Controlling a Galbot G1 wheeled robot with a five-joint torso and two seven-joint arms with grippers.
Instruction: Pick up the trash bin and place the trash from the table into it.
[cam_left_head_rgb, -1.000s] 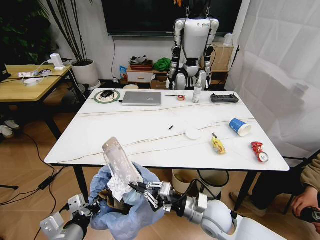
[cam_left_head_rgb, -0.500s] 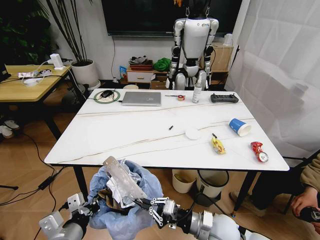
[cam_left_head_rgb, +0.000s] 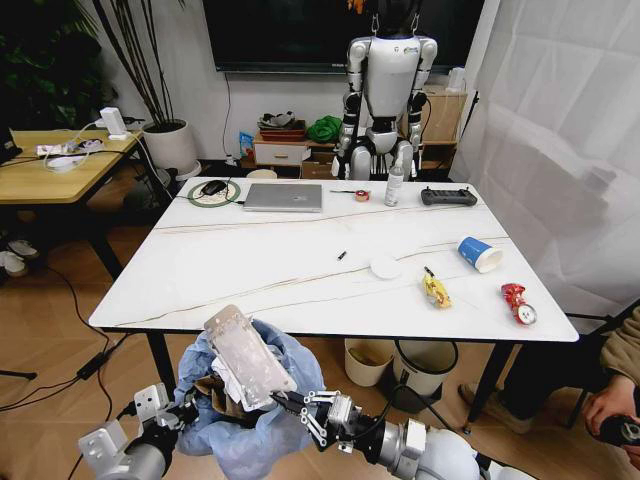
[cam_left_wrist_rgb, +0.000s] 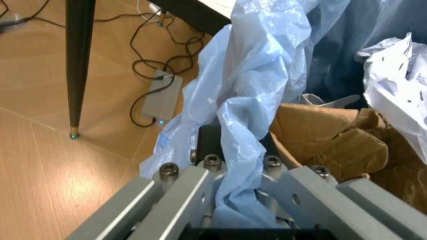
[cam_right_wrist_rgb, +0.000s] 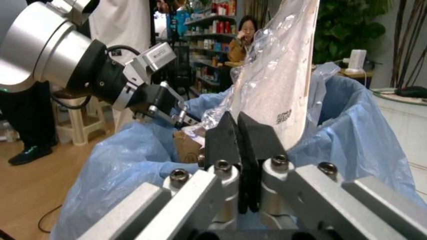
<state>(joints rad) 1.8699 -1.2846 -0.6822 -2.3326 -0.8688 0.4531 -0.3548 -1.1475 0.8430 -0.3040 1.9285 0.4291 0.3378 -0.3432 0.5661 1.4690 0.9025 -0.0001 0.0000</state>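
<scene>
The trash bin (cam_left_head_rgb: 262, 425), wrapped in a baggy light-blue liner (cam_right_wrist_rgb: 360, 135), hangs just below the table's near edge (cam_left_head_rgb: 330, 328). My left gripper (cam_left_head_rgb: 178, 415) is shut on its rim and liner (cam_left_wrist_rgb: 233, 150). Brown cardboard (cam_left_wrist_rgb: 333, 140) and white tissues (cam_left_wrist_rgb: 400, 80) lie inside. My right gripper (cam_left_head_rgb: 292, 405) is shut on the edge of a whitish plastic tray (cam_left_head_rgb: 248, 355), which leans tilted over the bin's mouth; the right wrist view shows its fingers (cam_right_wrist_rgb: 223, 142) pinching the tray (cam_right_wrist_rgb: 280, 75). On the table lie a blue paper cup (cam_left_head_rgb: 480, 253), a yellow wrapper (cam_left_head_rgb: 436, 290) and a red can (cam_left_head_rgb: 517, 302).
A laptop (cam_left_head_rgb: 283, 197), a bottle (cam_left_head_rgb: 394, 185) and a black controller (cam_left_head_rgb: 448, 196) sit along the table's far side, with a humanoid robot (cam_left_head_rgb: 390, 90) behind. A cream bucket (cam_left_head_rgb: 368, 360) and a mesh basket (cam_left_head_rgb: 430, 365) stand under the table. A wooden desk (cam_left_head_rgb: 60, 165) is at the left.
My right gripper has come down and back with the whitish tray, lowering it from upright above the bin to a flatter tilt over the bin's mouth. The left gripper kept its hold.
</scene>
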